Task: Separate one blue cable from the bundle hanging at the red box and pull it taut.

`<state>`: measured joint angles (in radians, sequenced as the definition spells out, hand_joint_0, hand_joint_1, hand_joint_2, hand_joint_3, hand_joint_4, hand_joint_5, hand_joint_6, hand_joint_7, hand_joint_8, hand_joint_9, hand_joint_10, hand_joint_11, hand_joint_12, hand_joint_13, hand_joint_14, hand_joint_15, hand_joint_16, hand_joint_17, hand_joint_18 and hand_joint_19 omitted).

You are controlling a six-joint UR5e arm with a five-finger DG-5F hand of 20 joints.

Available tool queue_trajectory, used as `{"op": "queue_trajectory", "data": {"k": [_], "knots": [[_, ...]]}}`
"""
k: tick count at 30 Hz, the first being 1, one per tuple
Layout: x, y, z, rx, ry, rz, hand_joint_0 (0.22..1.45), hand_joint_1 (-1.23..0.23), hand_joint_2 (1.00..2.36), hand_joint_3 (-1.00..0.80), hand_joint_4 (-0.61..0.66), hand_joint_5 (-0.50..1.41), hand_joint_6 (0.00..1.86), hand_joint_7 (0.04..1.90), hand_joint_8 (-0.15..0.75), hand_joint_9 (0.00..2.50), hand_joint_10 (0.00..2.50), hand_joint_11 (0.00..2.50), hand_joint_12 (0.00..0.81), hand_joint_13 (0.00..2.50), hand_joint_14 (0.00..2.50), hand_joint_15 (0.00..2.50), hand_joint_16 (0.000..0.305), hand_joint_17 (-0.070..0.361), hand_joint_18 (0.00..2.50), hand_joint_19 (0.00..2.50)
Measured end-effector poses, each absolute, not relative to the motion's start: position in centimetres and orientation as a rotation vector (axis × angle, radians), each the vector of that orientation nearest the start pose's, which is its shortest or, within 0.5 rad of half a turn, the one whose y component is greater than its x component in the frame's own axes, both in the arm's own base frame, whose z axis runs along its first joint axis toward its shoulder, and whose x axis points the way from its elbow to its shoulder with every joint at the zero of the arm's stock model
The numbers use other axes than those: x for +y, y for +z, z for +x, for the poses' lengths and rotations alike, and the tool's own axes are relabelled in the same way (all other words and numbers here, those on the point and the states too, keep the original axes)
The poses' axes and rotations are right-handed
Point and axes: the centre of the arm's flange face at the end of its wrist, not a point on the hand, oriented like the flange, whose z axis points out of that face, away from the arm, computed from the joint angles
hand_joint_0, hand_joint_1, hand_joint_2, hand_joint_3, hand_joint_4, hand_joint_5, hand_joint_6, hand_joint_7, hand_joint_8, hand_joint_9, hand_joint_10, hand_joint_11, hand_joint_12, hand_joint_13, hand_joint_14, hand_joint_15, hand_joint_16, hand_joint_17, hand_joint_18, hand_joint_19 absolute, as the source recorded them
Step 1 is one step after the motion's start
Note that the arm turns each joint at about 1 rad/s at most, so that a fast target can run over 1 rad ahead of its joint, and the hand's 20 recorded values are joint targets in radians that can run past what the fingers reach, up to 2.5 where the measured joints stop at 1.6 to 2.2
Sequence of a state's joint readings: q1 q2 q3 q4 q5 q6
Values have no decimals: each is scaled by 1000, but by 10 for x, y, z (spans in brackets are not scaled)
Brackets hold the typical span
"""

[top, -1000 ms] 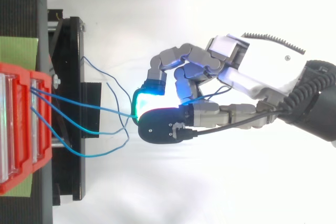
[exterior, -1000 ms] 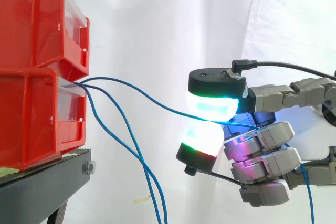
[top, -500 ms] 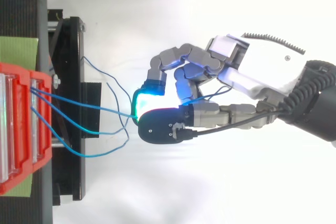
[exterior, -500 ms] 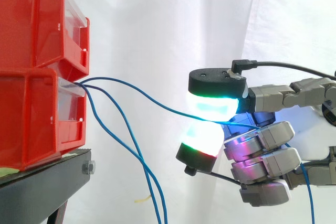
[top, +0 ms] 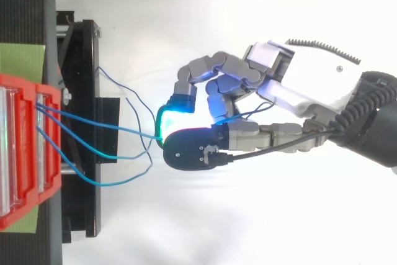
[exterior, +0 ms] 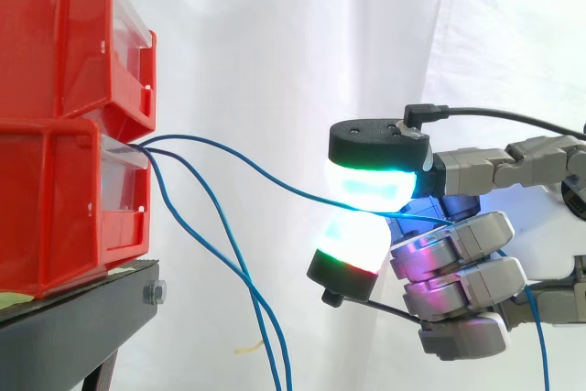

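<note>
At centre right, the hand (exterior: 458, 249) pinches one thin blue cable (exterior: 264, 176) between two glowing pads (exterior: 368, 186), its other fingers curled below. The cable runs leftward in a shallow sag to the lower red box (exterior: 55, 208) — not taut. Other blue cables (exterior: 260, 310) droop beside it, cut off at the bottom edge — their starts are hidden inside the box. A white curtain (exterior: 275, 34) hangs behind.

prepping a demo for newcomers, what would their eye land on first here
The hand, at the right of the side view, pinches one blue cable between glowing fingertips. That cable curves to the stacked red bins at left, while other cables hang down loose.
</note>
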<state>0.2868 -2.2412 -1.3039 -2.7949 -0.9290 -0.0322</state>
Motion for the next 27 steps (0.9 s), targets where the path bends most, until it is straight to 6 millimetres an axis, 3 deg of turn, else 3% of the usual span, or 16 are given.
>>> {"op": "queue_trajectory", "data": {"k": [12, 27], "knots": [[13, 238, 725, 1010, 877, 1355, 816, -677, 1295, 202, 238, -221, 964, 1094, 334, 683, 2294, 1089, 359, 609, 2500, 1168, 28, 64, 923, 1898], [13, 238, 725, 1011, 878, 1355, 822, -679, 1273, 209, 238, -221, 965, 1089, 337, 679, 2328, 1083, 353, 601, 2500, 1166, 28, 64, 907, 1834]]}}
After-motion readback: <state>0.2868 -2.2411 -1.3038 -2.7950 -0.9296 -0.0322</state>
